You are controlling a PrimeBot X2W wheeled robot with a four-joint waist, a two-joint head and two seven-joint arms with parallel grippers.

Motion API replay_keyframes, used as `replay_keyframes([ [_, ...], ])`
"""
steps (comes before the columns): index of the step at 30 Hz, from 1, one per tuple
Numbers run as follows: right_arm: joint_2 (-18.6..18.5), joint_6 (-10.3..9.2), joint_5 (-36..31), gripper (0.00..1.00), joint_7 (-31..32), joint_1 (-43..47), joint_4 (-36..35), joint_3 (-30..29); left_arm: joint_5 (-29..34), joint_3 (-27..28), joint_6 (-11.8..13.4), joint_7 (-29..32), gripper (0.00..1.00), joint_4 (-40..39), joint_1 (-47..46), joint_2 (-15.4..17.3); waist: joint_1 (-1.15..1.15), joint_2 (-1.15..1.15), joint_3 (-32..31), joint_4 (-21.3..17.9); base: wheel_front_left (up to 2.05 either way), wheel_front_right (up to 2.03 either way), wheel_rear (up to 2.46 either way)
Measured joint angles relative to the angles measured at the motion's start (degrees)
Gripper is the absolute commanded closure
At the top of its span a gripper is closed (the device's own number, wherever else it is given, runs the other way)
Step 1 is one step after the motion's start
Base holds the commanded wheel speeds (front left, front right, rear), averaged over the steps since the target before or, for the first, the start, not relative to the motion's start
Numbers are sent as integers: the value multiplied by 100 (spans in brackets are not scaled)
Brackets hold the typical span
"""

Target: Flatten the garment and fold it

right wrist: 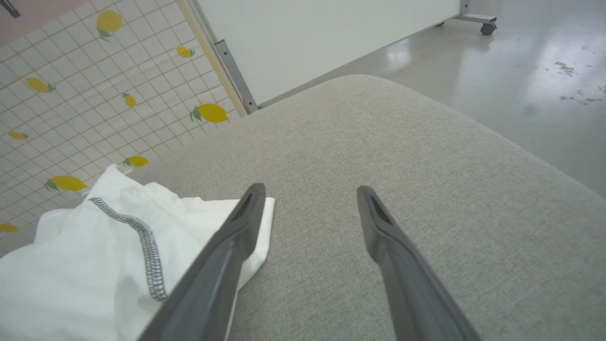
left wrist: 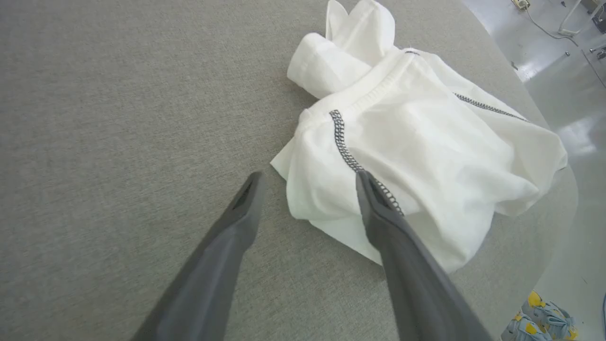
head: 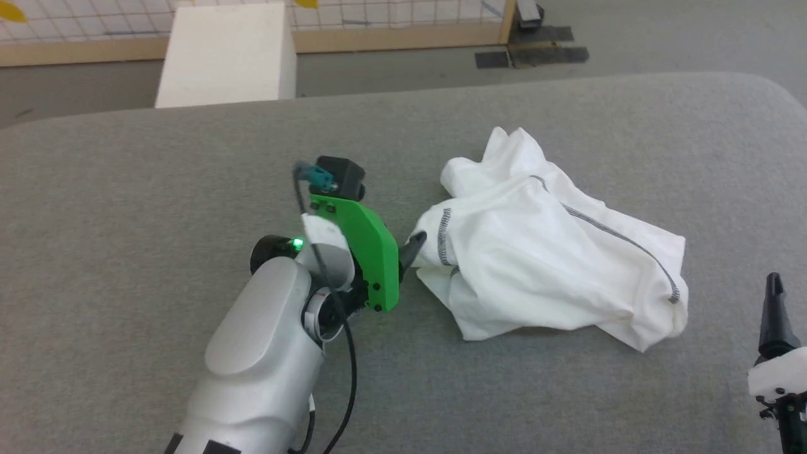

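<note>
The garment (head: 542, 252) lies crumpled in a heap on the grey padded table (head: 157, 189), right of centre, white with dark zigzag seams. My left gripper (head: 413, 249) is at the heap's left edge; in the left wrist view it (left wrist: 307, 182) stands open, its right finger over the garment (left wrist: 426, 142) by a seam, its left finger over bare table. My right gripper (right wrist: 307, 194) is open and holds nothing, just right of the garment's corner (right wrist: 94, 265). One of its fingers (head: 772, 309) rises at the head view's lower right.
A rigid white box (head: 227, 53) stands on the floor behind the table's far edge. A lemon-print grid panel (right wrist: 85, 94) and a white board (right wrist: 322, 38) stand beyond the table. The table's rounded right edge (left wrist: 563, 199) drops to shiny floor.
</note>
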Motion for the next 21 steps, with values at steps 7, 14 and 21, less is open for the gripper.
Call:
replay_keyframes([
  [7, 2, 0, 34, 0, -231, -23, 255, 86, -134, -242, 98, 532, 0, 277, -176, -3, 0, 0, 301, -387, 0, 0, 0],
  [14, 0, -1, 25, 0, -345, -37, 392, 89, -543, -281, 33, 316, 100, 225, -151, -13, 0, 0, 501, -542, 0, 0, 0],
  [21, 1, 0, 24, 0, -378, -109, 487, 271, -480, 212, 66, -938, 100, 73, -588, 47, 0, 0, 401, -361, 0, 0, 0],
])
